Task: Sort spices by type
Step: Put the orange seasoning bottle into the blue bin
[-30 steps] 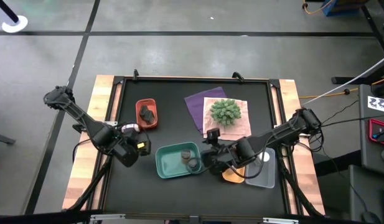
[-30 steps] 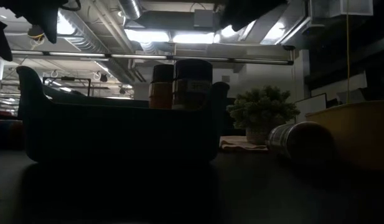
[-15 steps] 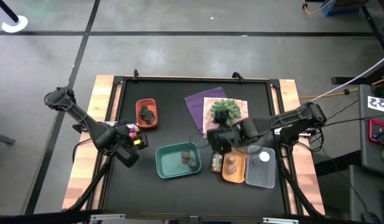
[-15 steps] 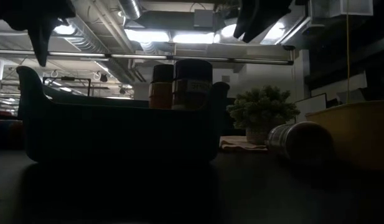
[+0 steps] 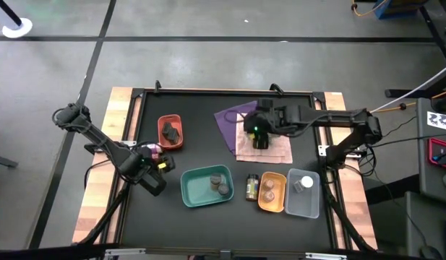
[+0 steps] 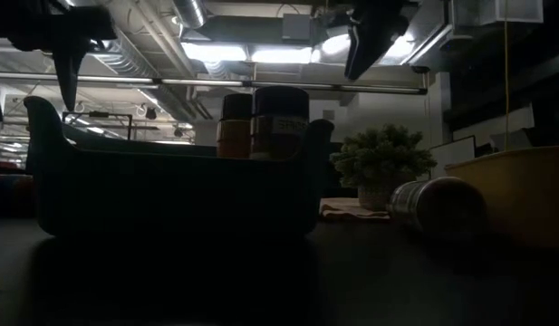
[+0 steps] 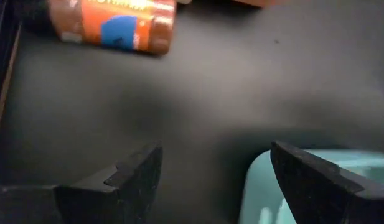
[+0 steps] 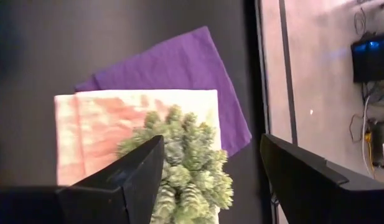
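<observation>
Two grey-topped jars point(image 5: 220, 183) stand in the teal tray point(image 5: 194, 196); in the low view they point(image 6: 265, 122) rise above its wall. One amber jar point(image 5: 251, 188) lies on its side on the mat between the teal and orange trays. Another jar point(image 5: 268, 191) sits in the orange tray point(image 5: 275, 206). A white-capped jar point(image 5: 303, 183) is in the clear tray point(image 5: 301, 208). Dark lumps point(image 5: 170, 131) lie in the red tray. An orange-labelled jar point(image 7: 111, 25) lies near my open left gripper point(image 7: 216, 180), which hovers left of the teal tray. My open right gripper point(image 8: 220, 180) hangs over the green plant point(image 8: 185, 168).
The spiky plant point(image 5: 269, 130) stands on a pink cloth point(image 8: 111, 118) that overlaps a purple cloth point(image 8: 173, 68) at the far middle of the black mat. The red tray point(image 5: 170, 144) sits at far left. Wooden table edges flank the mat on both sides.
My right gripper has risen from the gap between the teal and orange trays and swung toward the far edge, ending above the plant. The amber jar between those trays, covered by the gripper in the top view before, now lies in plain sight.
</observation>
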`<action>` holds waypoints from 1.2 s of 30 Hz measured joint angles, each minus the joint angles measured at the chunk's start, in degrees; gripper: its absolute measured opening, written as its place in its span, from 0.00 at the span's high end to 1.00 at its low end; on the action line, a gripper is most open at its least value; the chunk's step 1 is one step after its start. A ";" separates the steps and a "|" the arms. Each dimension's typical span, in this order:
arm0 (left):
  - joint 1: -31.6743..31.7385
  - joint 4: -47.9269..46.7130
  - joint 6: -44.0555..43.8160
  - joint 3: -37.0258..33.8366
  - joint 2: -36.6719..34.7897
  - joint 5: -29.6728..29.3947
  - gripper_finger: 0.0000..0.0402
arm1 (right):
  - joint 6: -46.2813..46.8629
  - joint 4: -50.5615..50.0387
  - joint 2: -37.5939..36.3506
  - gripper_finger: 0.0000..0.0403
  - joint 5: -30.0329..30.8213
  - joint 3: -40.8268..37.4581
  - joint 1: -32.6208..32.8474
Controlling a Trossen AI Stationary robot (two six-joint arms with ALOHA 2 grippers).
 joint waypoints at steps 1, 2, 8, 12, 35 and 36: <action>0.01 -0.72 -2.95 0.02 0.13 -0.10 0.30 | -0.06 0.06 0.00 0.34 -0.16 0.00 -0.83; 0.00 -1.99 -5.62 0.01 0.22 -0.15 0.30 | -0.09 0.20 0.00 0.34 -0.42 0.00 -1.69; 0.00 -8.21 -14.27 0.00 2.65 -0.69 0.30 | -0.09 1.53 0.00 0.34 -0.92 0.00 -5.99; 0.03 -7.47 -16.50 0.00 4.18 -0.72 0.30 | -0.13 2.56 0.00 0.34 -1.49 0.00 -7.98; 6.74 -9.22 -29.51 -5.81 10.38 5.04 0.30 | -0.11 2.94 0.02 0.34 -3.32 0.00 -9.25; 6.76 -7.65 -30.13 -7.09 10.38 5.28 0.30 | -0.13 2.94 0.02 0.34 -3.34 0.00 -9.25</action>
